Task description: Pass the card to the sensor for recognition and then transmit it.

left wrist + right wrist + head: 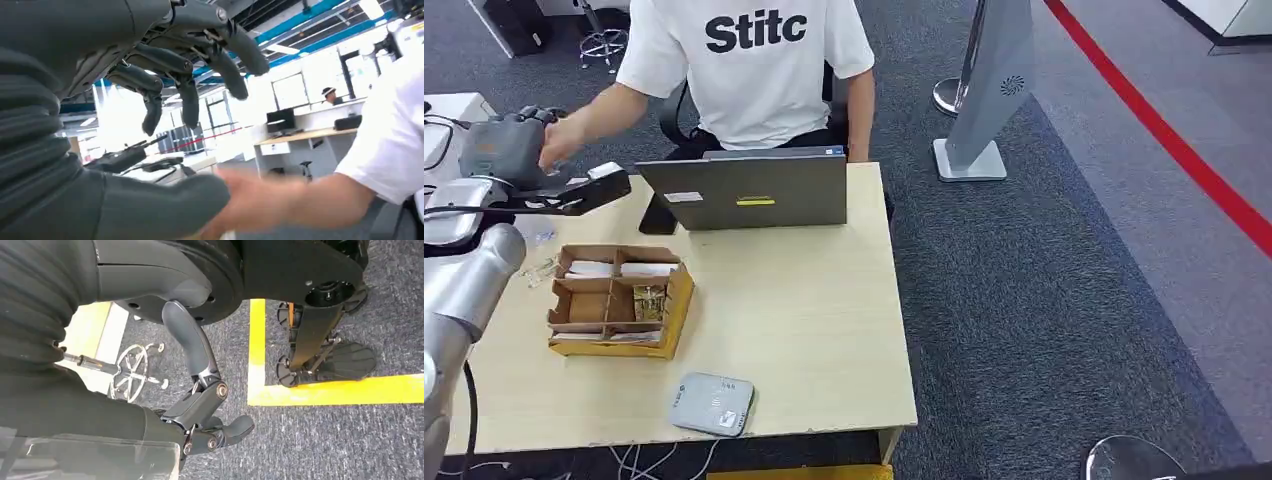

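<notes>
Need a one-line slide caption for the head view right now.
Robot's raised left hand meets a seated person's hand beside the laptop; card reader waits at the table edge.

The table (804, 330) is pale wood, the box (619, 300) brown cardboard, the sensor (712, 404) grey. The person's shirt (754, 70) is white with black letters; the carpet (1044, 300) is dark grey with a red barrier belt above it.

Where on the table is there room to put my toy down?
The biggest bare patch is the right side of the table, between the laptop, the cardboard box and the right edge. A smaller bare strip lies in front of the box, left of the grey card reader. The far left corner is crowded: the left hand and a person's hand meet there.
</notes>
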You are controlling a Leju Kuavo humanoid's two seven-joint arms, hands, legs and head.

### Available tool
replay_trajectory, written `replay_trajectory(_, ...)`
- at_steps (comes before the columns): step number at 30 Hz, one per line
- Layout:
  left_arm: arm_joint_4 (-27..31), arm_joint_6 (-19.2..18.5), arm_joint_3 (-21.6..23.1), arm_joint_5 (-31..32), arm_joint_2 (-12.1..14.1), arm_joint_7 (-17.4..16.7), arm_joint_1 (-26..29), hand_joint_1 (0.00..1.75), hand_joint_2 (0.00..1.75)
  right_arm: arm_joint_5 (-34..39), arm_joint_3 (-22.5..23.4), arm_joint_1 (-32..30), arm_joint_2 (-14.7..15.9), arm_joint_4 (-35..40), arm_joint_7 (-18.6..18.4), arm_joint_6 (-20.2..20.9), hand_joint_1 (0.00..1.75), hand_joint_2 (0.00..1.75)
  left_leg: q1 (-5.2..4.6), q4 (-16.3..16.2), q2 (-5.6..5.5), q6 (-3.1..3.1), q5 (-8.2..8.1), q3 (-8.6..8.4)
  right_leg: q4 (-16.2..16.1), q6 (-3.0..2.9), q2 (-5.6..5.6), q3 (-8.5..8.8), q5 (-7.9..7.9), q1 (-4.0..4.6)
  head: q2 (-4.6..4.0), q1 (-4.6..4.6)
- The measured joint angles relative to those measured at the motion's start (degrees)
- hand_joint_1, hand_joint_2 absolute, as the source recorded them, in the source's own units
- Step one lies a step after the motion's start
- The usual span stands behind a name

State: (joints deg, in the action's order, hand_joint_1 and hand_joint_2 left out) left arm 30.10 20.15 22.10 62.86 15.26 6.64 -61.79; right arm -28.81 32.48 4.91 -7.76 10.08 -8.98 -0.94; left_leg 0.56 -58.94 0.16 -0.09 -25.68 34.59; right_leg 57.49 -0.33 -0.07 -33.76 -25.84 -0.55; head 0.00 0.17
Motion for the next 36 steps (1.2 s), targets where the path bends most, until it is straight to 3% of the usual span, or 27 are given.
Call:
replay_trajectory(4,0.6,3.9,0.2,-2.1,-0.3,2.8,1.2,0.0,1.75,0.2,0.0,-0.2,0.0,0.0,-0.2,-0.2,0.0,1.75,0.02,0.0,0.01,-0.01,0.01,-0.01,0.0,-0.01,0.01,-0.01,0.0,0.01,0.0,0.0)
replay_trajectory(8,9.0,7.2,0.1,-7.5,0.9,4.3,7.0,0.0,1.75,0.9,0.3,-0.3,0.0,0.0,-0.1,-0.4,0.0,1.75,0.02,0.0,0.02,-0.02,0.01,-0.01,0.0,-0.01,0.02,0.0,0.0,0.01,0.0,0.04)
replay_trajectory(11,22.7,11.9,-1.7,-11.2,2.5,4.9,16.2,0.0,1.75,1.2,0.9,-0.4,0.0,0.0,0.0,-0.9,0.0,1.75,0.0,0.1,0.18,-0.01,-0.02,-0.05,0.0,-0.01,0.2,-0.01,-0.02,-0.01,0.0,0.02)
replay_trajectory(14,39.1,17.9,-5.6,-14.7,2.4,8.4,28.6,0.0,1.75,1.9,1.7,-0.7,-0.1,0.0,-0.1,-1.5,0.0,1.75,-0.05,0.1,0.28,-0.02,-0.21,-0.05,0.0,0.0,0.35,-0.06,-0.11,-0.06,0.0,-0.02)
replay_trajectory(17,58.2,19.8,-12.9,-22.0,-1.2,19.0,42.0,0.0,1.75,2.2,2.7,-1.1,-0.2,0.0,-0.2,-2.3,0.0,1.75,-0.1,0.1,0.49,0.1,-0.4,-0.03,0.0,0.14,0.53,-0.07,-0.23,-0.13,0.0,0.13)
replay_trajectory(20,72.5,20.0,-19.8,-33.7,-6.3,28.7,54.2,0.0,1.75,3.1,3.8,-1.4,-0.3,0.0,-0.2,-2.9,0.0,1.75,-0.15,0.1,0.83,0.17,-0.66,-0.13,0.0,0.27,0.82,-0.09,-0.34,-0.17,0.0,0.07)
replay_trajectory(22,81.8,20.0,-23.6,-39.6,-9.6,32.3,61.3,0.0,1.75,3.4,4.6,-1.7,-0.3,0.0,-0.1,-3.4,0.0,1.75,-0.17,0.0,0.8,0.26,-0.74,-0.11,0.0,0.33,0.78,-0.08,-0.46,-0.18,0.0,0.11)
replay_trajectory(24,87.6,20.1,-25.9,-40.9,-11.9,33.0,65.9,0.0,1.75,3.8,5.2,-1.7,-0.3,0.0,-0.1,-3.6,0.0,1.75,-0.16,0.0,0.55,0.28,-0.75,-0.09,0.0,0.4,0.58,0.01,-0.59,-0.17,0.0,0.11)
replay_trajectory(28,95.4,20.0,-28.8,-41.4,-14.9,33.3,71.1,0.0,1.75,3.9,5.9,-1.6,-0.3,0.0,0.0,-3.7,0.0,1.75,-0.15,0.0,0.15,0.26,-0.69,-0.13,0.0,0.38,0.21,0.17,-0.65,-0.17,0.0,0.11)
replay_trajectory(36,100.7,20.0,-31.1,-44.0,-17.4,33.4,73.8,0.0,1.75,4.0,6.5,-1.6,-0.3,0.0,0.0,-4.0,0.0,1.75,-0.14,0.0,0.04,0.24,-0.6,-0.16,0.0,0.35,0.1,0.32,-0.61,-0.16,0.0,0.11)
